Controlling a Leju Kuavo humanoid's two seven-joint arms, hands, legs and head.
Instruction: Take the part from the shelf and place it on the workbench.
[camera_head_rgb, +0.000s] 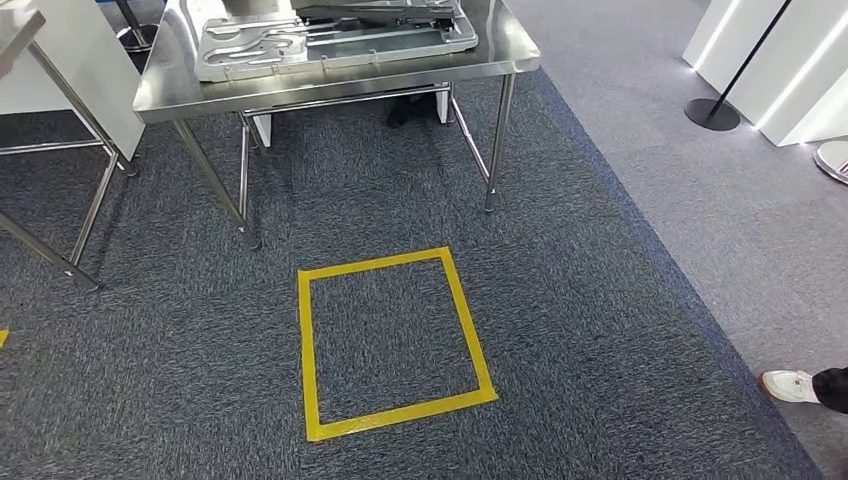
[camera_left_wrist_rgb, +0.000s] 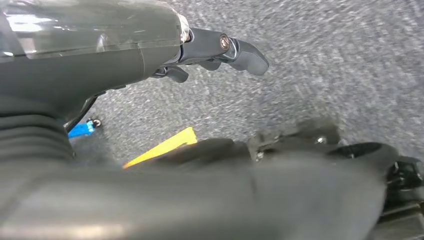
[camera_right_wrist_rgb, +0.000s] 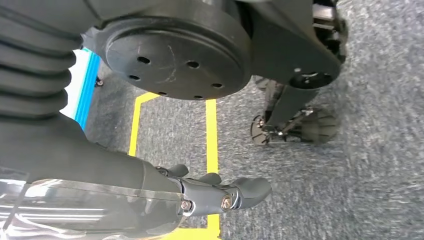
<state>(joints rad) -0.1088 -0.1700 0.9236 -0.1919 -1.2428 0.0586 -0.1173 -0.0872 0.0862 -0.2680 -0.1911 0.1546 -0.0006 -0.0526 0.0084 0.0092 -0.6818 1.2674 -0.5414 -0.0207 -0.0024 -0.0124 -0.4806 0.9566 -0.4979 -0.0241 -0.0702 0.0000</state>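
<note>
Part (camera_head_rgb: 335, 40) on workbench (camera_head_rgb: 170, 85), apart from robot hand (camera_left_wrist_rgb: 220, 50).

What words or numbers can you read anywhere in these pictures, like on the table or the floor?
There are none to read.
The metal part on the steel workbench has only pressed grooves, no letters.
The yellow tape square on the carpet is plain, with no writing.
The left hand and the right hand carry no label that shows.
The white shoe of a person at the edge has no readable mark.
</note>
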